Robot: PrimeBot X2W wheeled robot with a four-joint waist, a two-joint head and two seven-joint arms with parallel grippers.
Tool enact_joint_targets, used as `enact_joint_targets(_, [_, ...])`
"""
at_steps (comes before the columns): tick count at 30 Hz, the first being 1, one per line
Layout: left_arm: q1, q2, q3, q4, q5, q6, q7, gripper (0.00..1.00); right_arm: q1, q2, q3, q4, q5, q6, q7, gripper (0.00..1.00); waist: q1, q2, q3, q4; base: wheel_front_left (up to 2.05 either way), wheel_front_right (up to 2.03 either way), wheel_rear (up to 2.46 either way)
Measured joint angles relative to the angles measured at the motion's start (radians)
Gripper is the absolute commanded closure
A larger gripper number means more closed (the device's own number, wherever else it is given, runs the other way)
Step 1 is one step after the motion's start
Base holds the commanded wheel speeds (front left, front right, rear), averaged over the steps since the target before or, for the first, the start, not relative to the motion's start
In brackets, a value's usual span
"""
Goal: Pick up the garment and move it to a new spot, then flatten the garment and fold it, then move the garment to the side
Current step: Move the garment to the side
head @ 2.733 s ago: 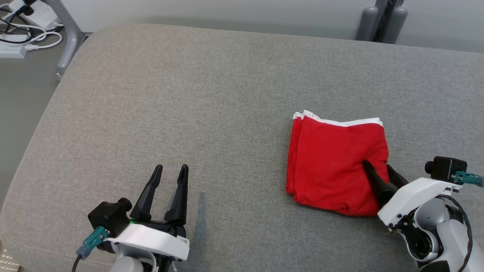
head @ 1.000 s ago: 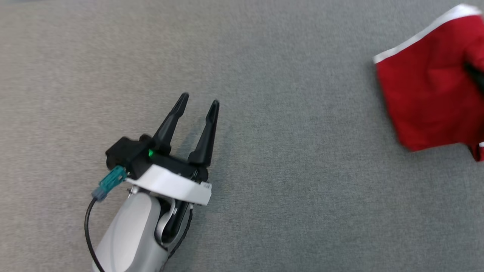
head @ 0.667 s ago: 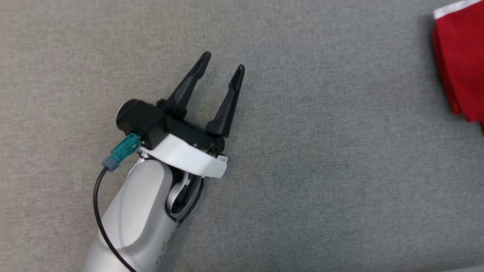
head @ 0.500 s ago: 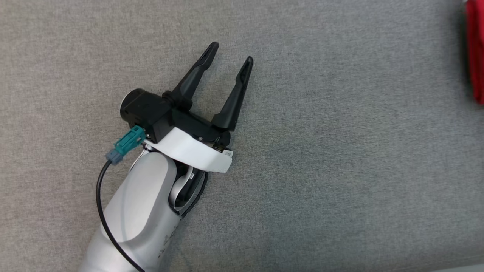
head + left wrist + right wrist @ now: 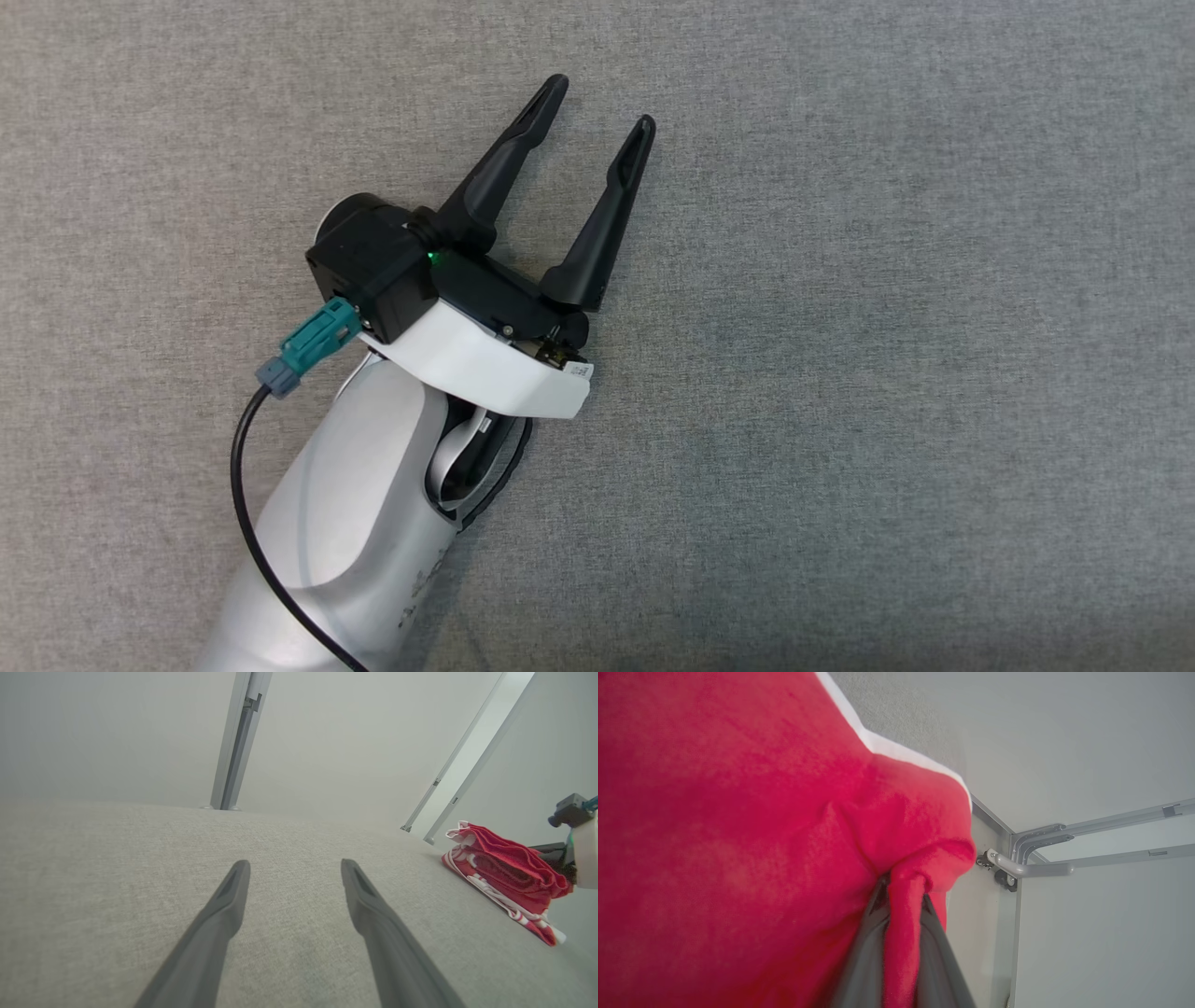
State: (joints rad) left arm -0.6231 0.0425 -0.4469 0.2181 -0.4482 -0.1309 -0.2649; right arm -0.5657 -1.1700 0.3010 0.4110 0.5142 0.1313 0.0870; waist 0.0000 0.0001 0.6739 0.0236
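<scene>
The garment (image 5: 507,877) is a folded red cloth with white trim; in the left wrist view it lies at the far right of the grey cushion. Close up in the right wrist view, the red garment (image 5: 738,835) covers most of the picture, and my right gripper (image 5: 903,891) is shut on a pinched fold of it. Part of that right gripper's body (image 5: 577,847) shows behind the cloth in the left wrist view. My left gripper (image 5: 602,107) hovers over bare grey fabric, open, nothing between its fingers (image 5: 233,891).
The grey upholstered surface (image 5: 887,327) stretches all around my left arm (image 5: 355,523). Beyond its far edge stand pale walls and metal frame posts (image 5: 238,742). A grey metal frame corner (image 5: 1031,858) shows past the cloth.
The head camera has turned left, so the red garment slid out of its right edge. My left gripper stays open; the right has closed on the cloth.
</scene>
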Motion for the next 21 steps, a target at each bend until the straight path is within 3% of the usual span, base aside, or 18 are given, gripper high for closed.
enact_joint_targets(4, [0.003,0.001,0.006,0.0,-0.006,0.0,0.0,0.0,0.004,-0.007,-0.001,0.021,0.0,0.0,0.008,1.0,-0.0001,0.0,-0.003,0.011,0.0,0.0,0.0])
enact_joint_targets(5, [0.004,0.001,0.007,0.0,-0.01,0.0,0.0,0.0,0.004,-0.007,-0.002,0.027,0.0,0.0,0.011,0.75,0.0,0.0,-0.004,0.013,0.0,0.0,0.0])
enact_joint_targets(6, [0.005,0.002,0.007,0.001,-0.012,0.0,0.0,0.0,0.004,-0.006,-0.005,0.033,0.0,0.0,0.014,0.12,0.0,0.0,-0.006,0.015,0.0,0.0,0.0])
enact_joint_targets(7, [0.006,0.002,0.007,0.001,-0.012,0.0,0.0,0.0,0.003,-0.003,-0.015,0.045,0.003,0.0,0.021,0.0,0.0,0.0,-0.008,0.017,0.0,0.0,0.0])
enact_joint_targets(17, [0.055,0.006,0.012,0.023,-0.019,0.0,0.001,0.0,-0.033,0.04,-0.058,0.11,-0.063,0.0,0.09,0.0,0.0,0.0,-0.072,0.02,0.0,0.0,0.0])
enact_joint_targets(21, [0.086,0.006,0.033,0.026,-0.019,0.0,0.002,0.0,-0.082,0.106,-0.077,0.111,-0.122,0.0,0.067,0.0,0.0,0.0,-0.125,0.019,0.0,0.0,0.0])
